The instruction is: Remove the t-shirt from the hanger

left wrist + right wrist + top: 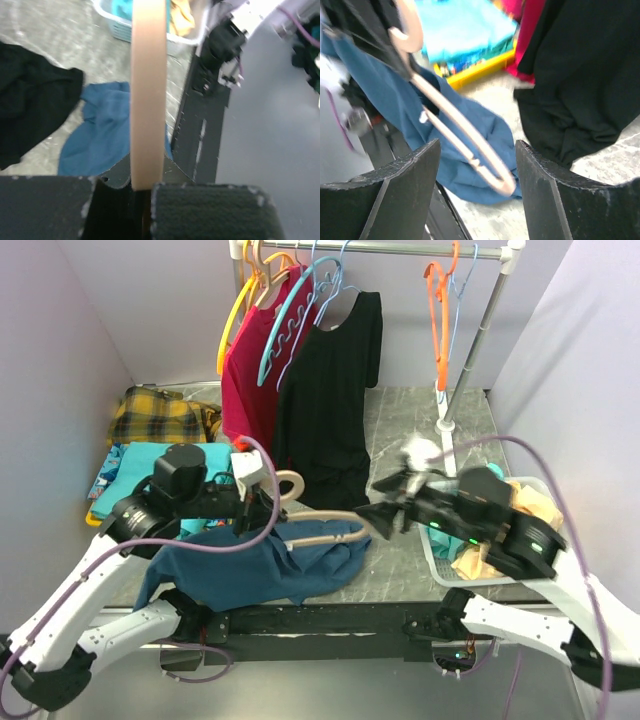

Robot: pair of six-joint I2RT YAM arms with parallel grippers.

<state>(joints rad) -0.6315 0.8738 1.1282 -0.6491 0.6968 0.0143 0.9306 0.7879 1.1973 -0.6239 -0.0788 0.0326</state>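
- Left hand [262, 496]: its fingers [215, 210] are clamped on the beige hanger [318, 518], close to the hook. In the left wrist view the hanger bar runs straight out from between the two pads.
- Hanger: carried by the left hand alone. Its hook end sits at that hand and its opposite end points toward the right hand [380, 512].
- Blue t-shirt [255, 565]: lies loose on the table beneath the hanger. The hanger's far end shows bare of cloth. Whether the neck opening still encircles the hanger cannot be determined.
- Right hand: fingers are apart with nothing gripped. It is positioned just beside the bare end of the hanger, with no contact visible.
- Black garment [335, 410]: hangs behind the hanger, with its lower edge reaching the table near the bare end.
- Red garment [245, 380]: hangs behind the hanger's hook end.
- White basket [437, 558]: stands on the table beyond the hanger's bare end, under the right arm, and contains cloth.
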